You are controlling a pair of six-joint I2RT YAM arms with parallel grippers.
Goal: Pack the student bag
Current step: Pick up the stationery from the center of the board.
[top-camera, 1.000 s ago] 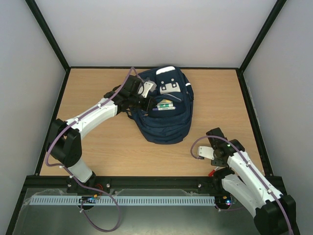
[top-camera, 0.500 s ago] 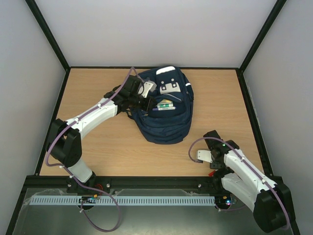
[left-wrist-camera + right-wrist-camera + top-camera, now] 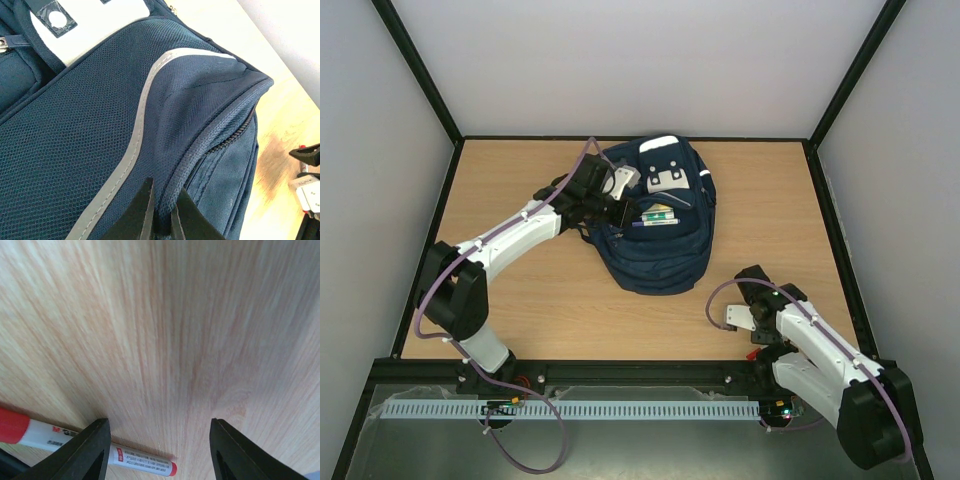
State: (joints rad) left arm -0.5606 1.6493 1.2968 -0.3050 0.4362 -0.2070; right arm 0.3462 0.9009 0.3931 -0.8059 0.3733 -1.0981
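Moved since a second ago: the right gripper [image 3: 744, 318] has drawn back toward the near edge of the table and turned a little; the left arm and the bag lie as they did.
Surface: a light wooden table [image 3: 550, 300] with plain grain, bare but for a marker under the right wrist camera.
Room: pale walls [image 3: 620, 60] on three sides, black frame posts [image 3: 420, 70] at the corners, and a slotted grey strip [image 3: 620, 410] along the front below the arm bases.
Student bag [image 3: 665, 255]: lies flat in the far middle of the table, top end away from the arms.
Bag's look: navy mesh-weave fabric, a curved grey stripe [image 3: 137, 130], a grey-white patch [image 3: 667, 180] with dark tabs, and a zip line running down its side.
Front pocket: stands open (a green-and-white item [image 3: 660, 213] shows inside it).
Left gripper [image 3: 161, 212]: clenched on a ridge of the bag's fabric next to the zip, at the bag's left upper part.
Right gripper, wrist view [image 3: 159, 427]: fingers spread and grasping nothing, tips low over the wood.
Marker [image 3: 55, 437]: white barrel with red ends, lying on the table at the near edge, passing beneath one of the right fingers; contact cannot be told.
In the way: the left wrist and its purple cable [image 3: 582, 160] cover the bag's left shoulder in the top view.
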